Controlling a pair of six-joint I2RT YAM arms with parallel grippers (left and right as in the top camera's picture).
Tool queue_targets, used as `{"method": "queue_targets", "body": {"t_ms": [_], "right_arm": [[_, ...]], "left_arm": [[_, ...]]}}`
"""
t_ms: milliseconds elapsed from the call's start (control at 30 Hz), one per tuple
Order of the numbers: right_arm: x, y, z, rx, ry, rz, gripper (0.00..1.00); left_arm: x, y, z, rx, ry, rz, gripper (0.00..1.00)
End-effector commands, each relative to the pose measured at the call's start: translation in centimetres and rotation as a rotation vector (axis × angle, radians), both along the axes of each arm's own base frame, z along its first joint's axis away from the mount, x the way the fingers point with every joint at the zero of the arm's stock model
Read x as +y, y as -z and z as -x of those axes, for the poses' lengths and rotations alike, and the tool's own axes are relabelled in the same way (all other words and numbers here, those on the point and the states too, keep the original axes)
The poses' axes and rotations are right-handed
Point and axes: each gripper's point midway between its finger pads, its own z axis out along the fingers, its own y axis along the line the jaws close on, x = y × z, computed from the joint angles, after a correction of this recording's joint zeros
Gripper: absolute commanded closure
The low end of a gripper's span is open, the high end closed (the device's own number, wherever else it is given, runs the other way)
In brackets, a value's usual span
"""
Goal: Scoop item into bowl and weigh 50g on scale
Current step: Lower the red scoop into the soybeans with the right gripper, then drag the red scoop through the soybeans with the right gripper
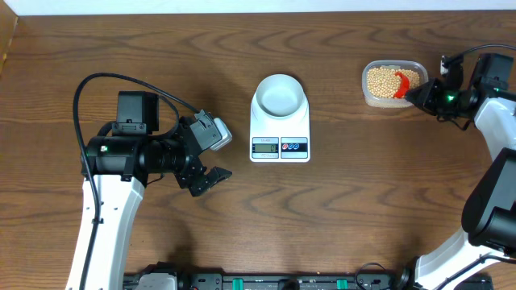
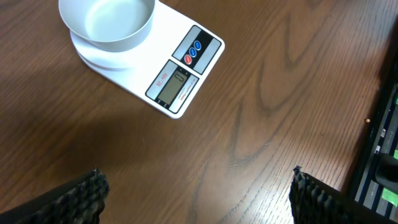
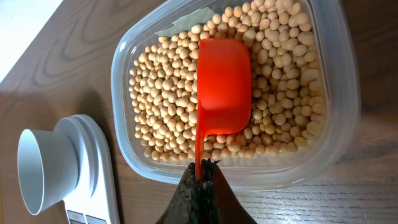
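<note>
The white scale (image 1: 280, 129) stands mid-table with the pale bowl (image 1: 280, 93) on its platform; the bowl (image 2: 107, 20) looks empty. At the far right a clear plastic tub (image 1: 393, 83) holds the tan-yellow beans (image 3: 280, 68). My right gripper (image 3: 199, 168) is shut on the thin handle of a red scoop (image 3: 222, 87), whose cup lies over the beans inside the tub (image 3: 124, 124). My left gripper (image 1: 208, 179) hangs open over bare wood left of the scale (image 2: 177, 71), its dark fingertips (image 2: 87, 190) far apart and holding nothing.
Wood-grain table all round. A black rail with cables runs along the front edge (image 1: 266, 282). The right arm's white links (image 1: 496, 137) stand along the right edge, and the left arm's base (image 1: 109, 217) is at the lower left.
</note>
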Motion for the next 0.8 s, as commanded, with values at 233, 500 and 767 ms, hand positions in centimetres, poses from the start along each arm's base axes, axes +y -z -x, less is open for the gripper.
{"method": "queue_targets", "body": {"t_ms": [233,500,767], "right_arm": [[1.3,0.3,0.1,0.015,-0.017,-0.106,0.99],[0.7,-0.7,0.4,0.017,0.011,-0.218,0.99],[1.9,1.8,0.3,0.077,-0.002,-0.215,0.99]], "left_arm": [[0.0,-0.4,-0.3,-0.017,0.008,-0.001,0.05],[0.0,-0.4,-0.3,-0.017,0.008,-0.001,0.05],[0.0,-0.4,-0.3,-0.017,0.008,-0.001,0.05]]}}
